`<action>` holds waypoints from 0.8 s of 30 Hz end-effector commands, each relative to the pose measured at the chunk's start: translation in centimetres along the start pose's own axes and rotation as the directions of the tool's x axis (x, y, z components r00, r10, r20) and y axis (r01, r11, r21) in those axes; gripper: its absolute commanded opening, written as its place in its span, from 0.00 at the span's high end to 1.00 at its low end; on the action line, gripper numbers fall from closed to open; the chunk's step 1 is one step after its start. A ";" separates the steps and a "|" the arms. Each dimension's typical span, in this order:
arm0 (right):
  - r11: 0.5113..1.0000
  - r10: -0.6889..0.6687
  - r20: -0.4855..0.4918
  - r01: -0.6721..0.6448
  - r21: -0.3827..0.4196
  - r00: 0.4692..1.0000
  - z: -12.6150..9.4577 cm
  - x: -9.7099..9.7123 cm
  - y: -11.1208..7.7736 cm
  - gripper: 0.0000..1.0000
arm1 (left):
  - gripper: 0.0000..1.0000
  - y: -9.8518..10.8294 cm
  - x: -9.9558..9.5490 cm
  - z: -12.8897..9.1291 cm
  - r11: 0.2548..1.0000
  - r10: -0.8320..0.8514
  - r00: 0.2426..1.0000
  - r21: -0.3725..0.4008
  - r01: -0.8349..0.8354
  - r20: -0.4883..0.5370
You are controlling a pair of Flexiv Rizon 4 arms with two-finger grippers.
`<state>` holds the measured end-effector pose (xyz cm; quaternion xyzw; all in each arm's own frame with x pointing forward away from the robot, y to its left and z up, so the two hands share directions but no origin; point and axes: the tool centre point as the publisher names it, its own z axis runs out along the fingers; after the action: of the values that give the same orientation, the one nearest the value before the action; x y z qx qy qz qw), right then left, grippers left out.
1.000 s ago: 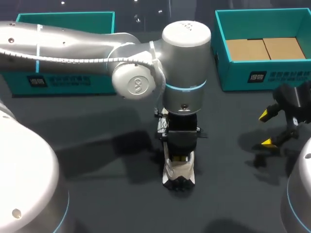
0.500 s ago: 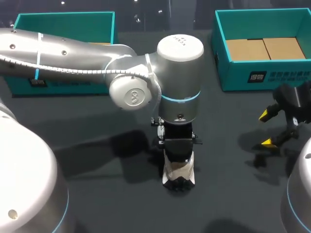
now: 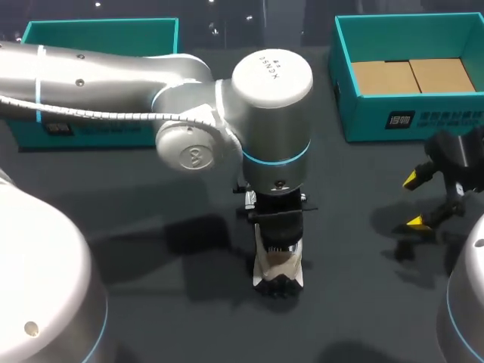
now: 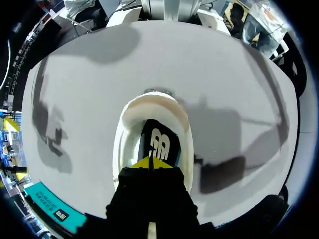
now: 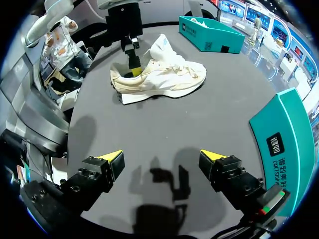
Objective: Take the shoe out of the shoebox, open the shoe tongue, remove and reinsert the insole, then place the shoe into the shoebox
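The shoe (image 3: 278,271) is lying on the dark table (image 3: 174,318), about in the middle. It is outside both boxes. The teal shoebox (image 3: 363,113) is sitting at the far right and another teal box (image 3: 98,34) at the far left.

The left gripper (image 4: 152,162) is poking straight down into the shoe's opening. Its yellow tips are pressing together, right at the black insole (image 4: 158,144). I am not seeing whether they are pinching the insole's edge.

The right gripper (image 5: 162,156) is hanging wide open over the table at the right, well apart from the shoe and holding nothing.

I am thinking the insole step is under way. Nothing is holding the shoe down, so a pull could be lifting or tipping the whole shoe. A thin pinch could also be slipping off the insole.
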<state>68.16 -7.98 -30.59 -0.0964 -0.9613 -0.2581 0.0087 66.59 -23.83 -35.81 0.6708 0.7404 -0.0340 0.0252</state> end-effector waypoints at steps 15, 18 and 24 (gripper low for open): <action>1.000 0.001 0.002 -0.001 0.003 1.000 0.0 0.1 0.0 0.00 | 0.77 1.8 -0.2 -1.6 0.995 0.001 1.000 -0.102 -0.003 -0.022; 1.000 0.001 0.002 -0.001 0.003 1.000 0.0 0.1 0.0 0.00 | 0.71 2.1 -0.4 -1.3 0.995 0.006 0.999 -0.098 -0.009 -0.034; 1.000 0.001 0.002 -0.001 0.003 1.000 0.0 0.1 0.0 0.00 | 0.62 2.4 -0.2 -0.8 0.996 0.013 0.999 -0.093 -0.017 -0.049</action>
<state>68.16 -7.98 -30.60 -0.0964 -0.9613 -0.2581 0.0087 68.85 -23.39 -34.70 0.6746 0.7368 0.0161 0.0420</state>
